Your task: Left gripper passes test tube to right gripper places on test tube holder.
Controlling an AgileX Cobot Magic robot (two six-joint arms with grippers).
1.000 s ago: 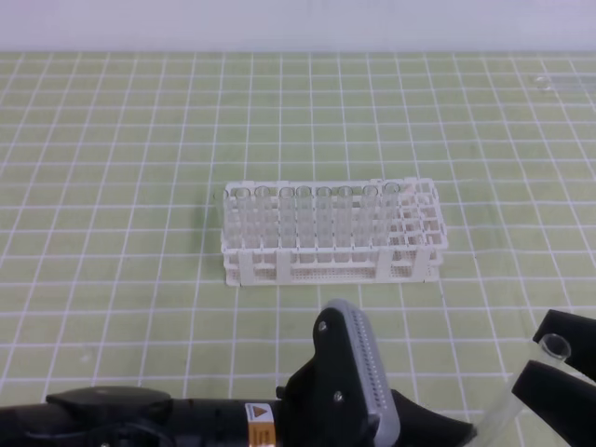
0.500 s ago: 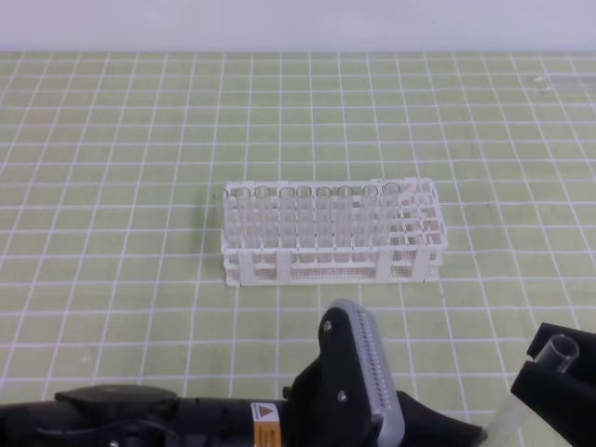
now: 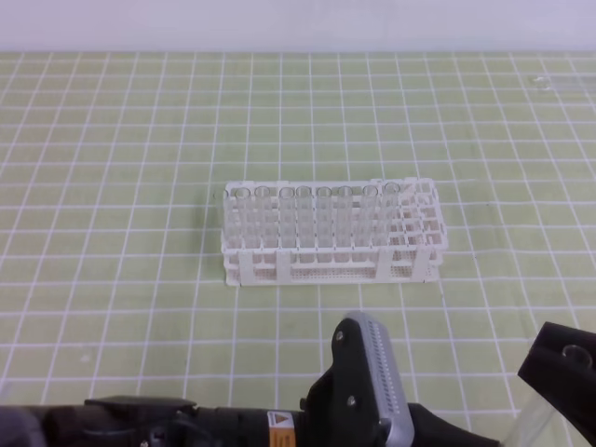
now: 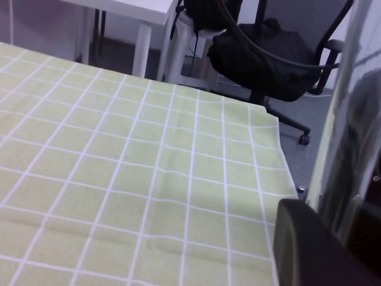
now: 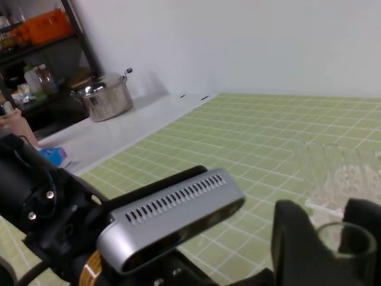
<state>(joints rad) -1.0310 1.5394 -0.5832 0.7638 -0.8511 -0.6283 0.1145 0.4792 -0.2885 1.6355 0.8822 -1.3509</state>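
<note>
Holding the test tube (image 4: 347,119) in my left hand (image 4: 331,241), I have the fingers closed tight on its lower part, and the clear glass runs up the right edge of that wrist's view. Its open end sits between the black fingers (image 5: 293,238) of my right hand (image 3: 562,371), low at the right of the high view. Those fingers flank the rim closely, but I cannot tell whether they press on the glass.

A yellow-green mat with a white grid covers the tabletop (image 3: 112,186), with faint creases in it. The test tube holder (image 3: 331,265) stands upright near the middle, well apart from both hands, with clear tubes in its front row. Another clear tube (image 3: 544,83) lies near the far right corner.

Past the tabletop's edge I see grey floor, a black office chair (image 4: 280,56) and the legs of a white table (image 4: 143,42). On the other side are a plain white wall, a lidded steel pot (image 5: 107,95) and a dark shelf with an orange box (image 5: 44,27).
</note>
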